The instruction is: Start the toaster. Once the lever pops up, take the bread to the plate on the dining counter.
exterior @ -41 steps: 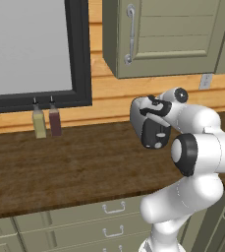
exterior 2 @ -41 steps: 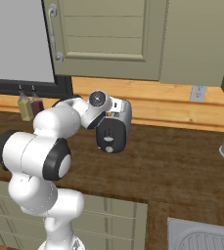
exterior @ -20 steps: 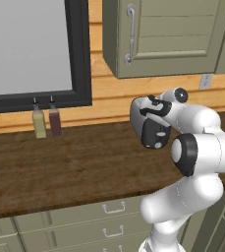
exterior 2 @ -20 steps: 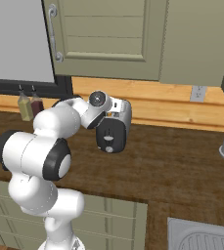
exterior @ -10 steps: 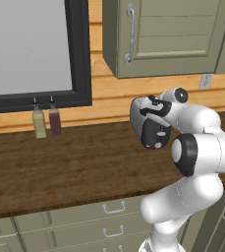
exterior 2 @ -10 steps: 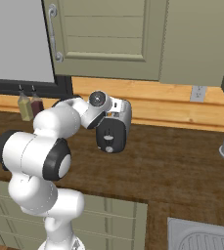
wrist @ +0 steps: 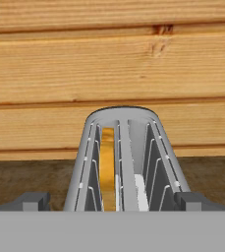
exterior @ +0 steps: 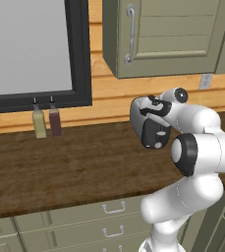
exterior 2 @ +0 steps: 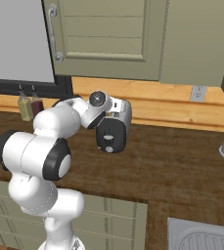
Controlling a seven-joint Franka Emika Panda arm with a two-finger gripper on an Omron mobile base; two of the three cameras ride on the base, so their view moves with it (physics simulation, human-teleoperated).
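On the wood-grain tabletop (exterior: 74, 172) against the plank wall, the toaster (wrist: 126, 160) sits directly below the claw (wrist: 111, 203), whose dark tips stand wide either side of it, holding nothing; the bread (wrist: 107, 167), a thin tan-golden slice, stands upright in the left slot. Judging by this, the lever should be left to pop up first, then the bread taken out without tipping the body; the toaster is smooth grey, round-ended, with wire guides in both slots.
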